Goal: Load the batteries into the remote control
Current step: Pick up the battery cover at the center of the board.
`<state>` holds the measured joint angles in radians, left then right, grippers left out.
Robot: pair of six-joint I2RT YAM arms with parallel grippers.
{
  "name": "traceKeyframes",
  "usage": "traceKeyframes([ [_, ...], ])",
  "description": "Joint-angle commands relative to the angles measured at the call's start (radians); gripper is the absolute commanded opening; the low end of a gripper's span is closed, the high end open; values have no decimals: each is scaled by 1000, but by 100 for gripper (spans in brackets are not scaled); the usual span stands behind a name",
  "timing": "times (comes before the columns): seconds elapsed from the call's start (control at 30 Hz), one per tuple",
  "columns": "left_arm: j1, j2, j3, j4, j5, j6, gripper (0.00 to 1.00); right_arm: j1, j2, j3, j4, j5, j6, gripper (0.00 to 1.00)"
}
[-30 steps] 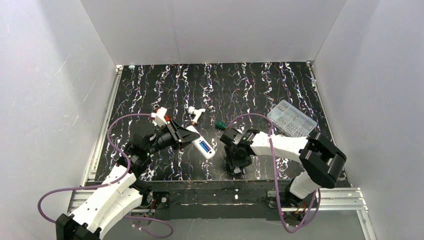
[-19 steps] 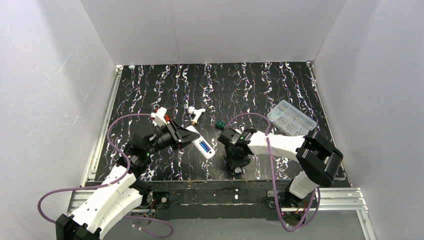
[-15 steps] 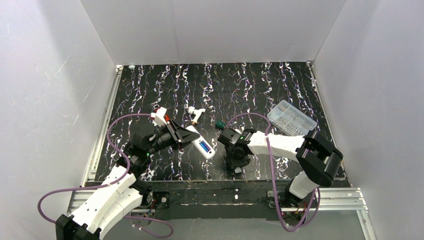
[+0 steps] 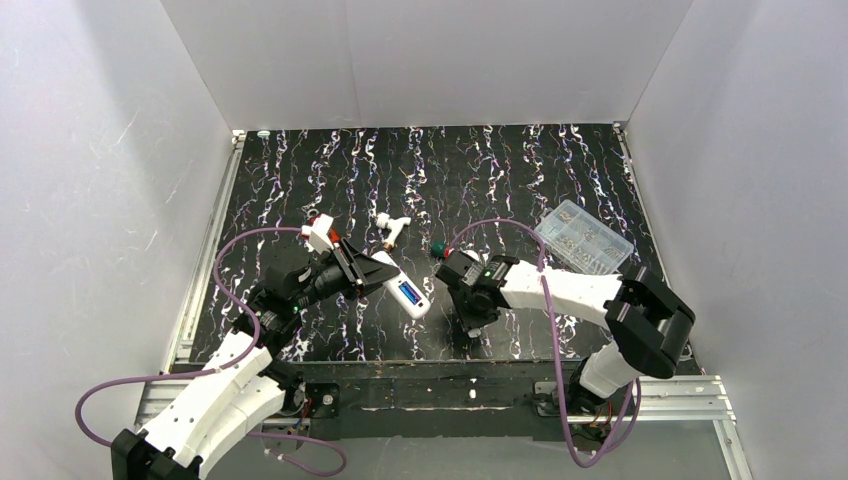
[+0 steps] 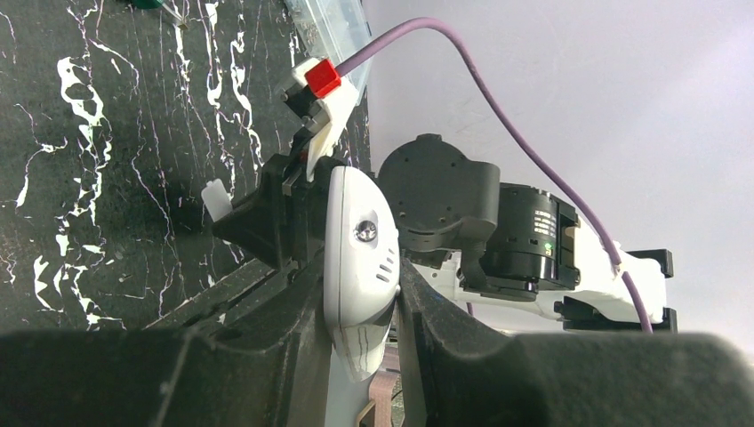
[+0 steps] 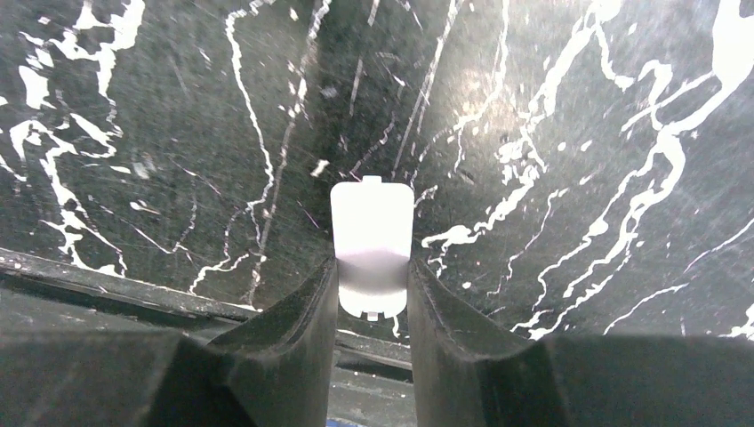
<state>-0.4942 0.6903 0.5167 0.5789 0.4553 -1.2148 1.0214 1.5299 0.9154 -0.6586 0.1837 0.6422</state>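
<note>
Starting at your left gripper [image 5: 358,277], you have both fingers pressed against the sides of the remote control [image 5: 357,227], so it is clamped on that white bar. The wrist view shows a face with a small screw and a few slots turned to the camera, and the bar's rounded end stands out past the fingertips. From above, the remote slants out of the gripper toward the near right, seen against the black marbled mat [image 4: 520,170], about midway between the two arms. A blue patch [image 4: 407,293] shows on its upward face, too small for you to tell what it is. Your right gripper [image 6: 372,271] points down at the mat close to the near edge, just right of the remote and apart from it. Its fingers sit tight on either side of a small white cover plate [image 6: 372,222], a flat piece with rounded corners and a little tab at its far end; you cannot tell whether the plate is lifted off the mat or lying on it. Farther out, the green-handled screwdriver [image 4: 438,248] lies just behind the right wrist, the white T-shaped pipe fitting [image 4: 392,228] lies behind the left gripper, and the clear plastic box [image 4: 583,236] sits near the mat's right edge, well apart from both grippers.
</note>
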Motion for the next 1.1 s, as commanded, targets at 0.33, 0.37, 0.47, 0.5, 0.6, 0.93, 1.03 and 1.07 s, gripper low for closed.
traceKeyframes([
  [0.33, -4, -41, 16, 15, 21, 15, 0, -29, 120, 200, 11, 80, -177, 38],
  [0.37, -4, -43, 15, 12, 19, 17, 0, -31, 115, 205, 4, 84, -179, 38],
  [0.47, -4, -40, 5, 25, 12, 13, 0, -40, 75, 206, -14, 100, -197, 38],
  [0.5, -5, -35, 3, 35, 11, 9, 0, -44, 60, 206, -20, 103, -204, 38],
  [0.6, -5, -21, 3, 57, 14, 0, 0, -57, 11, 214, -57, 108, -230, 38],
  [0.93, -4, 12, -40, 139, -45, -16, 0, -68, -192, 344, -276, -27, -386, 38],
  [1.03, -4, 13, -39, 155, -64, -9, 0, -66, -256, 395, -332, -91, -422, 37],
  [1.07, -4, 14, -35, 147, -70, -3, 0, -67, -269, 416, -341, -112, -429, 37],
])
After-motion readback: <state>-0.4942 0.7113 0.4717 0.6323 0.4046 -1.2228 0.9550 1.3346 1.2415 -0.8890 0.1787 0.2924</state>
